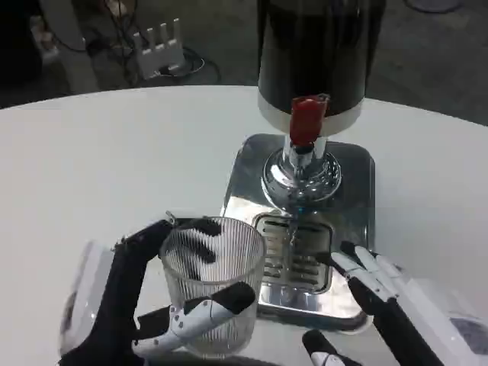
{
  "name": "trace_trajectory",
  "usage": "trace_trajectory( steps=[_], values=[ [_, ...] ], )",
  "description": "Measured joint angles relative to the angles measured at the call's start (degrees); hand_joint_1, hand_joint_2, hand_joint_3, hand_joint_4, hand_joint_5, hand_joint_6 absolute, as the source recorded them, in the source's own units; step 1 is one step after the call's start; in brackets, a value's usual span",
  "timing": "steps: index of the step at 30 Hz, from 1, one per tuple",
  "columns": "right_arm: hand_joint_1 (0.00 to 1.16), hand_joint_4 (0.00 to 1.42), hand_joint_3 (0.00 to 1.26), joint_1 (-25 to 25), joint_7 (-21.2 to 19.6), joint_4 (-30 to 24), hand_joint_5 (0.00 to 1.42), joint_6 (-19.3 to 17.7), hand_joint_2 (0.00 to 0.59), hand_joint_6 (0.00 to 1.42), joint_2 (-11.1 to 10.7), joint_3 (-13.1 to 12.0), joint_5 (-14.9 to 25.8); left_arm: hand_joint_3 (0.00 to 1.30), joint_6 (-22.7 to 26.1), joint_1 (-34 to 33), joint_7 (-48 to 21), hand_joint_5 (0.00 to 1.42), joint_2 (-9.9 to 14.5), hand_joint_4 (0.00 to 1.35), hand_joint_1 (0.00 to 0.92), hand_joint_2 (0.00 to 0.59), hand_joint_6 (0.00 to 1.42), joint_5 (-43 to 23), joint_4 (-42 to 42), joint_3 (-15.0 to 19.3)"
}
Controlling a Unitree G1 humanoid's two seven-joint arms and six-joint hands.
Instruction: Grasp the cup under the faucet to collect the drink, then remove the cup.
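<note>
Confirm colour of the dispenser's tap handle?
Red. The tap handle shows best in the head view, above the chrome faucet.

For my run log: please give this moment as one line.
left hand holds cup | cup beside drip tray, not under faucet | right hand open

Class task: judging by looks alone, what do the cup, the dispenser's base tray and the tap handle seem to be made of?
Cup: clear ribbed glass or plastic; fingers show through.
Base tray: polished metal, probably steel; mirror reflections.
Tap handle: red, likely plastic; matte, opaque.
</note>
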Motion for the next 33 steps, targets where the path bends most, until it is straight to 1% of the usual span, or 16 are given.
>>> trace_trajectory(
  steps=[8, 15, 20, 22, 28, 33],
  values=[
    [0.34, 0.01, 0.12, 0.0, 0.0, 0.0, 0.0, 0.0, 0.429, 0.0, -0.05, -0.44, 1.73, 0.79, 0.0, -0.04, 0.0, 0.88, 0.01, 0.87, 0.305, 0.088, 0.54, 0.01, 0.18, -0.08],
    [0.34, 0.02, 0.12, 0.31, 0.0, 0.0, 0.0, 0.0, 0.429, 0.0, -0.19, -0.52, 1.71, 0.79, 0.0, -0.1, 0.0, 0.88, 0.0, 0.87, 0.303, 0.084, 0.55, 0.05, 0.19, -0.14],
    [0.34, 0.02, 0.12, 0.47, 0.0, 0.0, 0.0, 0.0, 0.429, 0.0, 0.09, 0.0, 1.43, 0.79, -0.18, -0.81, 0.2, 0.88, 0.03, 0.87, 0.307, 0.086, 0.55, 0.15, 1.47, -0.05],
    [0.34, 0.02, 0.12, 0.82, 0.0, 0.0, 0.0, 0.01, 0.43, 0.0, 0.35, 0.33, 1.4, 0.79, -0.92, -1.33, 1.16, 0.88, 0.08, 0.87, 0.331, 0.089, 0.55, 1.32, 2.91, 0.29],
    [0.35, 0.02, 0.12, 1.44, 0.0, 0.0, 0.0, 0.0, 0.435, 0.0, 0.4, 0.02, 1.7, 0.78, -2.66, -3.8, 4.07, 0.87, 0.42, 0.86, 0.344, 0.072, 0.57, 2.59, 6.67, 1.12],
    [0.35, 0.02, 0.12, 2.23, -0.02, 0.0, 0.0, 0.0, 0.437, 0.0, 0.32, -0.55, 1.92, 0.78, -3.69, -10.1, 5.13, 0.88, 1.83, 0.86, 0.359, 0.071, 0.59, 2.99, 15.53, 2.46]
  ],
)
